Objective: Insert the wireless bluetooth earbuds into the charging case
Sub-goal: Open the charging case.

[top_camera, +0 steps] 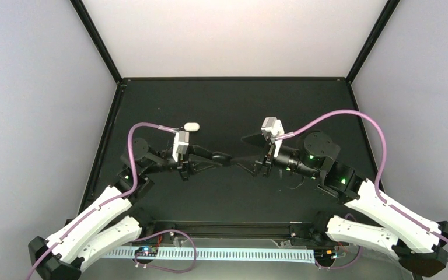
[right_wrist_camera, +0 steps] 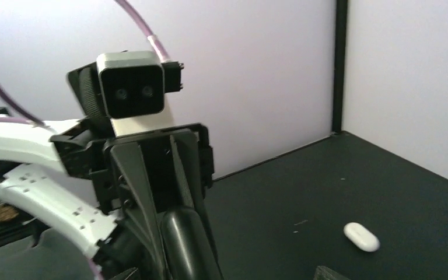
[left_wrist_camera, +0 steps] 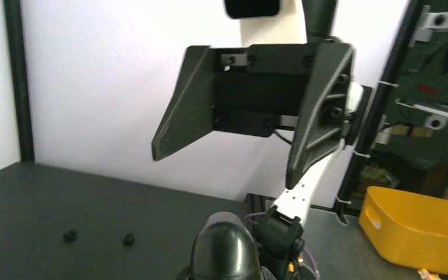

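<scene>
Looking from above, my left claw (top_camera: pixel 221 160) and right claw (top_camera: pixel 240 151) face each other closely over the matte black table (top_camera: pixel 221 99). The smooth white pill-shaped charging case (top_camera: pixel 191 126) lies just behind my left wrist, long axis running left to right. Left wrist view: my right claw (left_wrist_camera: pixel 224 166) gapes wide, its fingers matte black wedges. Right wrist view: my left claw (right_wrist_camera: pixel 172 198) meets a glossy black rounded shape (right_wrist_camera: pixel 184 245); its gap I cannot tell.

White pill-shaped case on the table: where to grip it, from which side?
Take the white pill-shaped case across its narrow middle, pincer fingers on the two long sides, coming straight down from above. It lies flat on the table with its long axis roughly left-right in the top view; the rounded ends would likely slip.
</scene>
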Available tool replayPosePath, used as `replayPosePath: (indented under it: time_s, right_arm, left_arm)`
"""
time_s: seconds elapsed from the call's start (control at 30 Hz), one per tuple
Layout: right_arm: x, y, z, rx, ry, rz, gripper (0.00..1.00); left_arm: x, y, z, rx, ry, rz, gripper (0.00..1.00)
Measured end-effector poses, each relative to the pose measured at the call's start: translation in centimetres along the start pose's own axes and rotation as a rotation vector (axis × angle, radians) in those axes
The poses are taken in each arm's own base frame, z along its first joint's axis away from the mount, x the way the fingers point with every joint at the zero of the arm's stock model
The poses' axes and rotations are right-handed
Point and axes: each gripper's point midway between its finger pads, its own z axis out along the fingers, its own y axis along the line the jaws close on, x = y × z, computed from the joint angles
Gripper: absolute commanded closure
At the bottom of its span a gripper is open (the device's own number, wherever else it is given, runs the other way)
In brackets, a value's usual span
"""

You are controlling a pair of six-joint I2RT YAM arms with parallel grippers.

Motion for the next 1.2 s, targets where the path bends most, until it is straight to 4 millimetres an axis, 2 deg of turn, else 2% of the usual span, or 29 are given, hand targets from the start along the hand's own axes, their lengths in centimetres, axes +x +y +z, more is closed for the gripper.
replayPosePath:
  time_s: [0.2, 0.4, 0.63, 0.83, 1.2]
  right_arm:
    - [0.3, 2.6, -0.8, -0.147, 0.022, 0.002, 0.24]
    - [1.3, 3.7, -0.2, -0.223, 0.066, 0.022, 0.24]
    - [3.1, 3.7, 1.5, -0.256, 0.134, 0.054, 0.18]
    - [2.5, 3.8, 1.8, -0.261, 0.109, 0.053, 0.18]
    - [2.8, 3.1, 2.8, -0.229, 0.119, 0.062, 0.20]
  left_arm:
    - [-1.0, -2.7, -1.1, 0.083, -0.053, 0.085, 0.98]
    - [-1.4, -3.8, -1.7, 0.117, -0.080, 0.134, 0.99]
    - [-1.0, -4.1, -1.9, 0.126, -0.086, 0.146, 0.98]
    - [-0.8, -4.2, -2.3, 0.119, -0.093, 0.168, 0.99]
    - [-0.9, -4.3, -2.4, 0.112, -0.102, 0.197, 0.99]
